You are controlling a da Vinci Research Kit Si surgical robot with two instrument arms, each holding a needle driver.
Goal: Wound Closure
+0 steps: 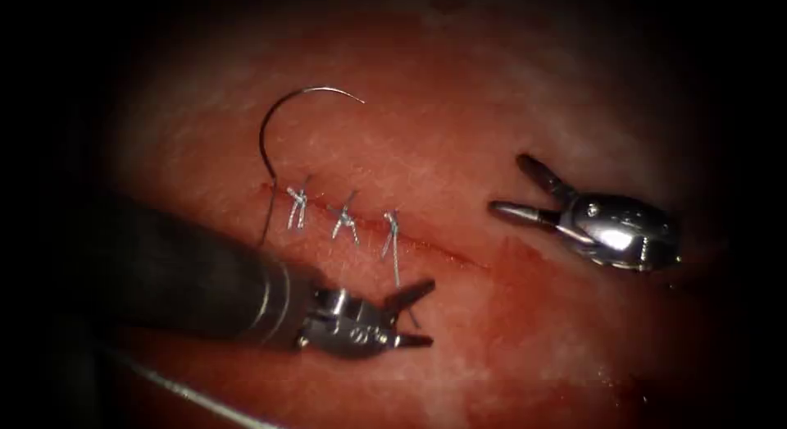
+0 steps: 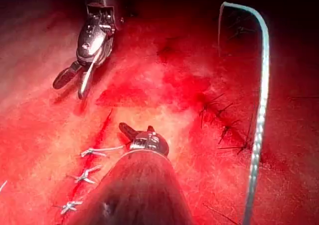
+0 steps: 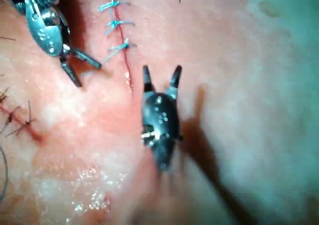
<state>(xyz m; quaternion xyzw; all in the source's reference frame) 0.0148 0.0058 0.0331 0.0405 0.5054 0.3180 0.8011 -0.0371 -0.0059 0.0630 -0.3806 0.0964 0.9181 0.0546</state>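
Jaws of my left tool (image 1: 414, 314) stand open and hold nothing, just below the third stitch's (image 1: 391, 225) thread tail. Beyond them, across the cut (image 1: 443, 250), my right tool (image 1: 512, 187) gapes open, empty too. Farthest off, the needle (image 1: 283, 121) arcs free above the tissue (image 1: 492, 93) past the first stitch (image 1: 297, 201).

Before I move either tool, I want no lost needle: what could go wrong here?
The thin curved steel needle lies free on the pink pork tissue, beyond the cut's left end; both tools are open and empty. It could get nudged away.

The left silver needle driver hovers beside the third pale knotted stitch; its tail could snag.
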